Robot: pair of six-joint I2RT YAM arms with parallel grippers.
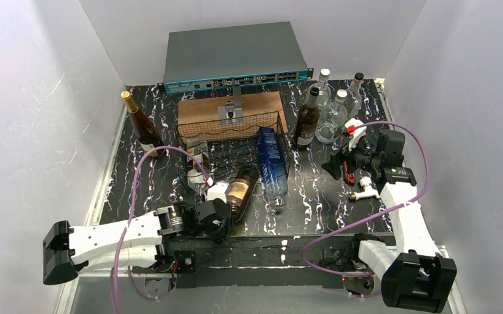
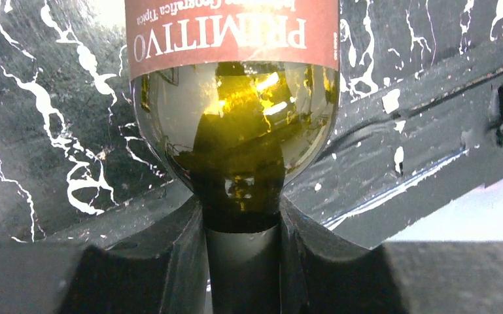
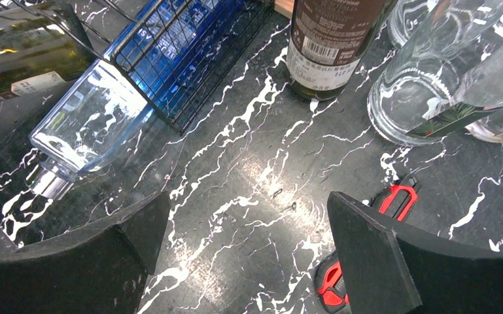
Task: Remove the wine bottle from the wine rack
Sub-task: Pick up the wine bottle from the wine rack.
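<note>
The wine bottle point(image 1: 239, 190) is dark green glass with a brown-red label and lies on its side, neck toward me. Its base end is at the front edge of the black wire wine rack point(image 1: 235, 140); I cannot tell whether it still rests on the wire. My left gripper point(image 1: 214, 217) is shut on the bottle's neck. In the left wrist view the bottle point(image 2: 235, 124) fills the centre, with the left gripper point(image 2: 243, 219) clamped on its foil-covered neck. My right gripper point(image 3: 248, 229) hangs open over bare marble to the right of the rack point(image 3: 190, 72), holding nothing.
A blue bottle point(image 1: 271, 157) and a clear bottle point(image 1: 198, 160) lie in the rack. Upright bottles stand at the back left point(image 1: 142, 127) and back right point(image 1: 307, 118), with clear glass ones point(image 1: 333, 111). A wooden board point(image 1: 229, 108), a grey switch point(image 1: 235, 55) and a red-black tool point(image 3: 392, 196) are also present.
</note>
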